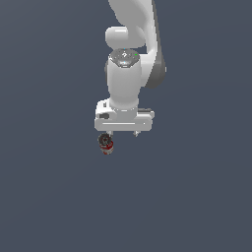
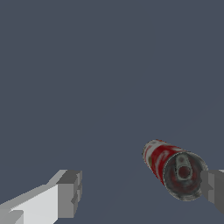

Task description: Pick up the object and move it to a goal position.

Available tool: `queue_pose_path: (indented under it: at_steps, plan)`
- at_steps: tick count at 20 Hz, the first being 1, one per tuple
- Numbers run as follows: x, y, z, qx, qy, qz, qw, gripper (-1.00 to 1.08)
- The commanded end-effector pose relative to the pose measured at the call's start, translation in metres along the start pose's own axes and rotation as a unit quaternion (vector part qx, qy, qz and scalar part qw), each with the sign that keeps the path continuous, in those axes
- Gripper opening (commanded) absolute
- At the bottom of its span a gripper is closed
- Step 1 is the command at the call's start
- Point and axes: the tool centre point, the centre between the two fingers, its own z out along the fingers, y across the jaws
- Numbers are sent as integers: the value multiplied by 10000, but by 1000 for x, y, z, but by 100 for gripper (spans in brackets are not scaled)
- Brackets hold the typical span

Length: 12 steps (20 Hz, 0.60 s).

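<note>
Claw (image 2: 140, 192) spread wide, gripping nothing; in the wrist view its two grey fingertips (image 2: 70, 193) stand well apart with bare surface between them; one pad sits at the end of a white finger, the other shows only at the picture's edge, just beside the can's dark end; whether that pad touches the can cannot be told. Can (image 2: 174, 168) is a tiny cylinder with a red and white label and a dark grey round end bearing a pull tab; it stands upright, its round end turned toward the wrist camera; in the exterior view the can (image 1: 106, 143) shows just below the claw's (image 1: 122, 133) body, toward the exterior view's left, off-centre under the hand rather than between the fingers; white arm (image 1: 129, 64) rises above the claw and out of the picture; plain dark blue-grey worktop (image 1: 49, 197) fills everything around.
</note>
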Motion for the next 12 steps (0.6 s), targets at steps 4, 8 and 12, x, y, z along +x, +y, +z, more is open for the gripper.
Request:
queue_pose_path:
  at_steps: [4, 8, 12]
  plan:
    - [3, -2, -4, 5, 53, -10, 10000, 100]
    - [13, -11, -21, 23, 246, -43, 9997, 100]
    - [16, -14, -26, 28, 302, -48, 9995, 100]
